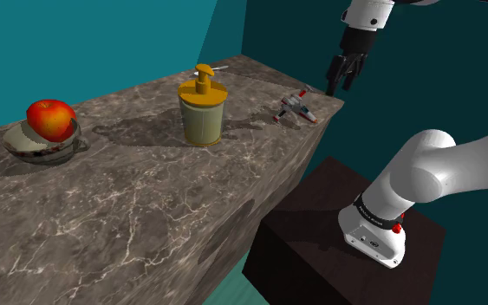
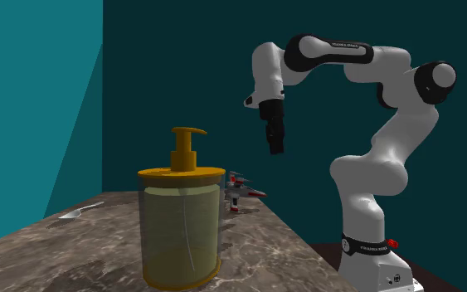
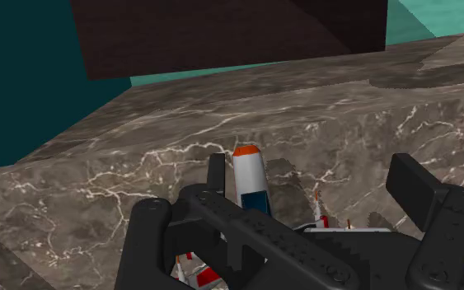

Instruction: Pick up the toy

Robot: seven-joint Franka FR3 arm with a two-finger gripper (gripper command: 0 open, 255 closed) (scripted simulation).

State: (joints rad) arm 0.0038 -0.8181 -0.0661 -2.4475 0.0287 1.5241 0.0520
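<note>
Approach step; nothing grasped yet. Your gripper (image 1: 340, 84) is released, jaws apart, hovering above the desk (image 1: 146, 208). The toy (image 1: 296, 108) sits near the desk's corner, at 8 o'clock from the gripper in the shoulder view. Next: lower, straddle the toy's body, close.

Brown marbled surface (image 1: 146, 208) with white veins, teal walls (image 1: 103, 43).
White toy (image 1: 296, 107) trimmed red and blue; mustard-capped dispenser (image 1: 203, 108); red apple (image 1: 50, 118).
</note>
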